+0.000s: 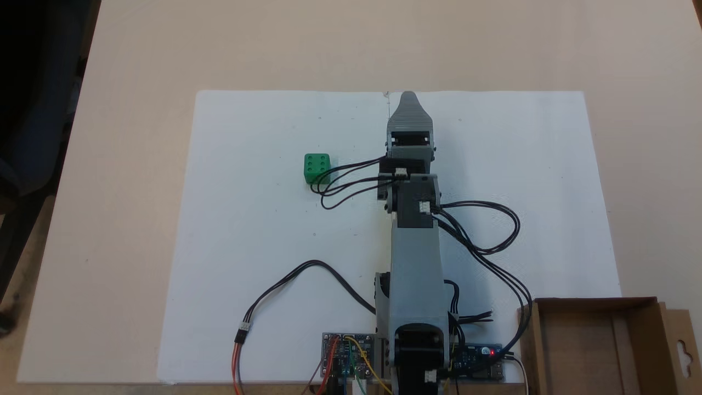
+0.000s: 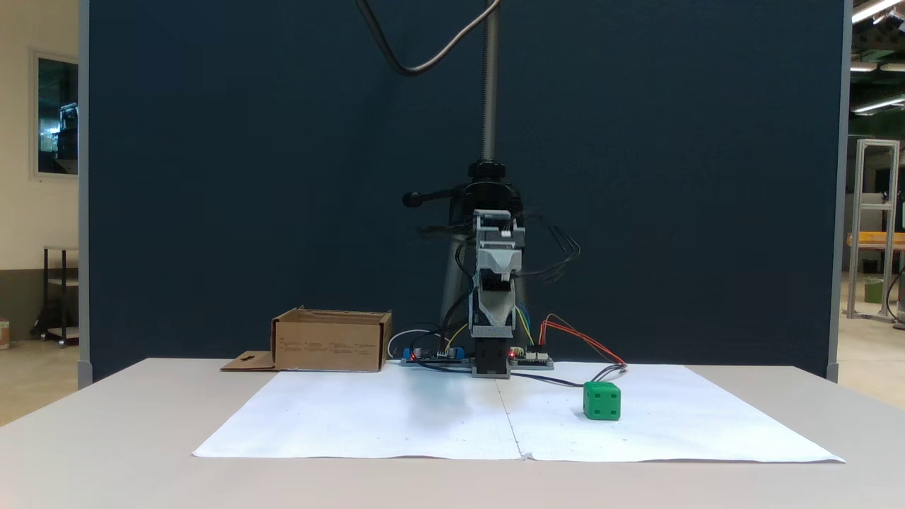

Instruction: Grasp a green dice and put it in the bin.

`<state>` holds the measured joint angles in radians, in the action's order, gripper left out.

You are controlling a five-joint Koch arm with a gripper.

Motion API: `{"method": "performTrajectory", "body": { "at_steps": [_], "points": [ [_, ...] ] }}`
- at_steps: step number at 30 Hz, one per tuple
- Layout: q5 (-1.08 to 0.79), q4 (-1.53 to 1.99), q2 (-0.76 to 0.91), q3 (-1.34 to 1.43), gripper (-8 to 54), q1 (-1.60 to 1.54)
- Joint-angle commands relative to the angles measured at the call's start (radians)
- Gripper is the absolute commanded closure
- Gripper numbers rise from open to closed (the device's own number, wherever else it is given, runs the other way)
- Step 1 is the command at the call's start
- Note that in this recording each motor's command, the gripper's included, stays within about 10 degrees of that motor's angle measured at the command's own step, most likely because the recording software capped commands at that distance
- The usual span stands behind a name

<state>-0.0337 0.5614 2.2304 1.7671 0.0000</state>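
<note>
Green dice [image 1: 316,167] sits alone on the white paper [image 1: 263,307], untouched, left of the arm from above. Hand [image 1: 408,101] raised, pointing straight ahead; cannot tell whether its jaws are apart. Step: swing toward dice, lower squarely over opposite flat faces. Loose black wires [image 1: 351,184] drape near the dice; may snag. Bin [image 1: 595,343] stands beside arm's base, well apart.

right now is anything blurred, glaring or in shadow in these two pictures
In the top-down fixed view, light is even and soft, with slight blur and no glare on the white paper sheet; the small bright green dice is clear. In the front fixed view, cables beside the arm look smeared, and a faint shadow lies on the paper below the grey gripper.
</note>
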Motion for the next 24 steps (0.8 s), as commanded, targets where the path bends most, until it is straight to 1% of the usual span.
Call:
{"method": "performTrajectory", "body": {
  "at_steps": [1,3,6,7,9,17,20,24],
  "points": [
    [0.041,0.162,-0.025,-0.165,4.0,0.012],
    [0.054,0.25,-0.058,-0.236,4.0,0.011],
    [0.072,0.414,-0.06,-0.394,4.0,0.008],
    [0.084,0.54,-0.061,-0.471,4.0,-0.005],
    [0.086,0.621,-0.063,-0.52,4.0,-0.011],
    [0.107,1.035,-0.063,-0.532,4.0,-0.057],
    [0.152,1.164,-0.066,-0.532,4.0,-0.094],
    [0.259,1.184,-0.067,-0.532,4.0,-0.178]
  ]
}}
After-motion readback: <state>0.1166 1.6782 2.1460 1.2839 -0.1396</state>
